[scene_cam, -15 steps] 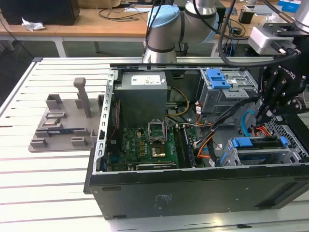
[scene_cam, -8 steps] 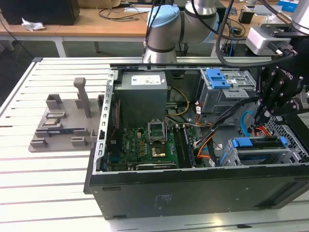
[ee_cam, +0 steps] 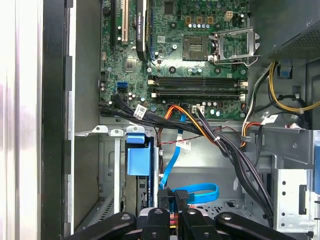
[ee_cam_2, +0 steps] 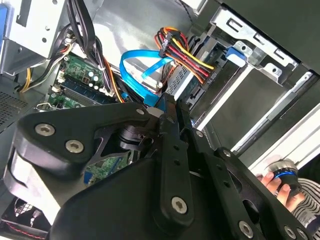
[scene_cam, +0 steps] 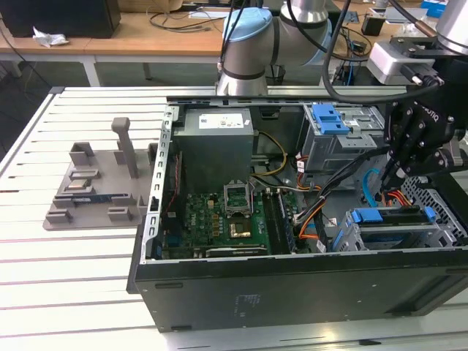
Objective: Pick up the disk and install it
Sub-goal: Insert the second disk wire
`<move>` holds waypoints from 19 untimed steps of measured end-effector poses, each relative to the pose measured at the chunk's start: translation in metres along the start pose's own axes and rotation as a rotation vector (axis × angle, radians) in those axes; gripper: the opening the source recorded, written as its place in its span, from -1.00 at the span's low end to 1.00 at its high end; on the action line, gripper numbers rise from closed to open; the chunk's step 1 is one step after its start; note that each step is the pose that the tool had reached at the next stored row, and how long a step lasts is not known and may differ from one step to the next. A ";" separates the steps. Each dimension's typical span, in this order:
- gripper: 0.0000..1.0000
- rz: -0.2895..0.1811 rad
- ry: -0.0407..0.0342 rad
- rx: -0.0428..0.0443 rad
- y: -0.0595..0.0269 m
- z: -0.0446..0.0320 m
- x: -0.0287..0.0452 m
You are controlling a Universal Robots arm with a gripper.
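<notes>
Hand (scene_cam: 401, 170) above the drive bay (scene_cam: 395, 228), fingers closed on something thin. I hover over the seated disk (scene_cam: 391, 216).

1. Arm (scene_cam: 252, 44): in the exterior view, cylindrical joint housings finished in silver-grey metal, each capped in pale blue. One blue cap sits above a dark grey band on the nearest joint.
2. Cabling: black cables (scene_cam: 344, 33) loop around the upper joints in the exterior view.
3. Wrist block (scene_cam: 398, 60): light grey box-shaped unit with a black connector on its side.
4. Gripper (scene_cam: 411, 150): matt black body built of linked bars, with small white lettering on the housing.
5. Gripper linkages (ee_cam_2: 172, 165): in both wrist views, black plates and arms joined by silver round-head screws; the plates have rounded corners.
</notes>
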State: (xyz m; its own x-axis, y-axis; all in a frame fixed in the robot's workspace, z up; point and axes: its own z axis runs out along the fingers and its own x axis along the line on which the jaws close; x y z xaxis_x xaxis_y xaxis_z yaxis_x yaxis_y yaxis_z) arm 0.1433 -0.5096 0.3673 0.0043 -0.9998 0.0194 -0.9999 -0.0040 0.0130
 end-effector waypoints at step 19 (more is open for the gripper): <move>-0.68 -0.011 0.0003 -0.0012 -0.0126 0.0185 0.0200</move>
State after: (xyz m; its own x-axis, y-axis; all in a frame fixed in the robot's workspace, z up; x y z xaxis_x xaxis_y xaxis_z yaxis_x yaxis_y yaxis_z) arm 0.1558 -0.5299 0.3490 0.0155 -0.9997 0.0195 -0.9998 -0.0152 0.0143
